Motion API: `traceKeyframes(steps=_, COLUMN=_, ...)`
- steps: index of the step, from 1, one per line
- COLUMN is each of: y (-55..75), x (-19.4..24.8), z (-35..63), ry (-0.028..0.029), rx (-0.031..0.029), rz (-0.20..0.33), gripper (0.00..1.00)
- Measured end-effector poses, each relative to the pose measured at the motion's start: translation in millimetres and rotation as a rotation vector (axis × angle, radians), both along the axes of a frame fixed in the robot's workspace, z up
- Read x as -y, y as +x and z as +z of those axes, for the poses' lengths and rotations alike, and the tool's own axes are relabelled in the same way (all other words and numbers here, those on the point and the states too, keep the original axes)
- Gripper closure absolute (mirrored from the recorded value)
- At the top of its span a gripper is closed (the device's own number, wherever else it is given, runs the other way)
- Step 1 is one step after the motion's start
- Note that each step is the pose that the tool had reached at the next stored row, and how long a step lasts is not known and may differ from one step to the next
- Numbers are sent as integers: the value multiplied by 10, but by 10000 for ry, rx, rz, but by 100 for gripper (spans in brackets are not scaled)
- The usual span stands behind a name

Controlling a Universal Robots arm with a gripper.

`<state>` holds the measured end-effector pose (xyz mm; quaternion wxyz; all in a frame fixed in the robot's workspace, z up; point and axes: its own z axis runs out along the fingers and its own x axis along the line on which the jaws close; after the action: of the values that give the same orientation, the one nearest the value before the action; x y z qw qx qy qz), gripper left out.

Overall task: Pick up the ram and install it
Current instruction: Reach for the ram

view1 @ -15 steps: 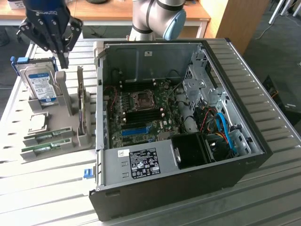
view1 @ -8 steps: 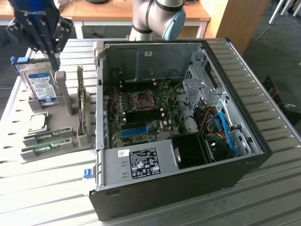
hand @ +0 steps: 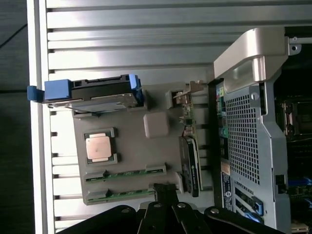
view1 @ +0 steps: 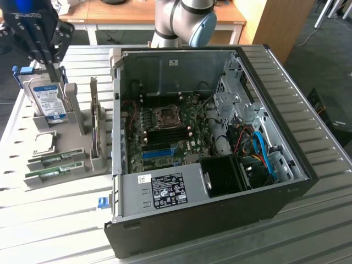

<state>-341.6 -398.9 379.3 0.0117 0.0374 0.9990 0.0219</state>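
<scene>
End effector [view1: 53,70] pressed together, empty — ram [view1: 50,172] lies lower down, well apart

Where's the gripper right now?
The gripper hangs at the exterior view's upper left, over the gray tray beside the upright hard drive, to that view's left of the open computer case.

Claw: dark claw [view1: 53,70], fingers closed and empty, above the hard drive [view1: 48,99] at the exterior view's left.
Holder: grey holder [view1: 71,144] on the slatted desk [view1: 49,214], with the drive and an expansion card [view1: 98,129] standing upright.
Ram: ram [view1: 53,172] lying in the holder's front slot, second green stick [view1: 56,159] just behind it, processor chip [view1: 44,142] further back.
Computer case: computer case [view1: 165,190] open beside the holder, motherboard [view1: 165,129] exposed.
</scene>
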Motion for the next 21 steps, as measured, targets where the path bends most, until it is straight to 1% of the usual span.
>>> traceKeyframes(steps=4, y=-95, x=0, z=-8, ry=0, rx=1, rz=0, gripper=89)
traceKeyframes(steps=13, y=-373, x=0, z=-25, ry=0, rx=0, rz=0, gripper=89)
traceKeyframes(steps=21, y=-513, x=0, z=-37, ry=0, rx=0, rz=-1, gripper=89)
